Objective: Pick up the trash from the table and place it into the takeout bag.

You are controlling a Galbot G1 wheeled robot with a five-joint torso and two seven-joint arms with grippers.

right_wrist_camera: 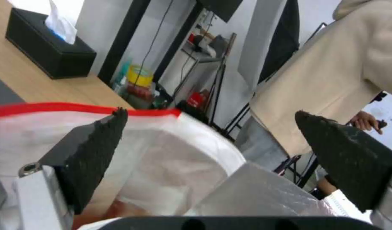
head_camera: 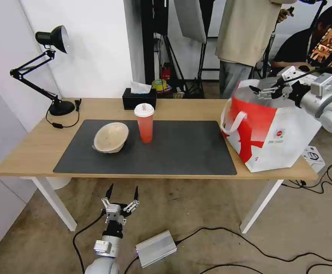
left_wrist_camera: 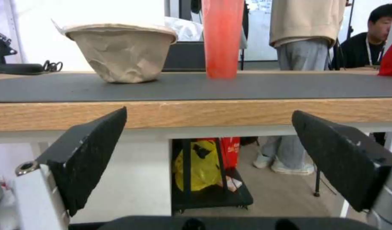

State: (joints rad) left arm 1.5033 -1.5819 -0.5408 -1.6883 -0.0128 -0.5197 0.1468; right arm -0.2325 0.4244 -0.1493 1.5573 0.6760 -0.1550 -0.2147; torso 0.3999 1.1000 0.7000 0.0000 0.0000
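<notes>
Over the bag's open mouth, at the table's right end, the right arm reaches in from the right, forearm roughly level. Right gripper [head_camera: 258,91] hangs just above the rim, fingers spread wide, nothing between them. From its wrist camera: both black pads [right_wrist_camera: 93,150] apart, silver foil lining and a white bowl [right_wrist_camera: 179,166] with reddish scraps visible down inside the bag.

Takeout bag [head_camera: 283,133]: white with red patches, small round red logo on the side, white loop handle hanging on the near face. Stands upright on the bare wood past the mat's right edge.

Left arm low, in front of the table's near edge, below tabletop level, pointing up and toward the table. Left gripper [head_camera: 122,192] spread wide, empty, touching nothing. Its wrist camera looks along the tabletop edge.

Table [head_camera: 29,148]: light wood, white legs, dark grey mat [head_camera: 173,152] across the middle. On the mat's left half: beige bowl [head_camera: 111,137], upright on its base. Just right of it, apart, red cup [head_camera: 145,123] with white lid, upright.

Back edge: black tissue box [head_camera: 139,99] behind the cup; black desk lamp [head_camera: 48,68] at the far left corner.
</notes>
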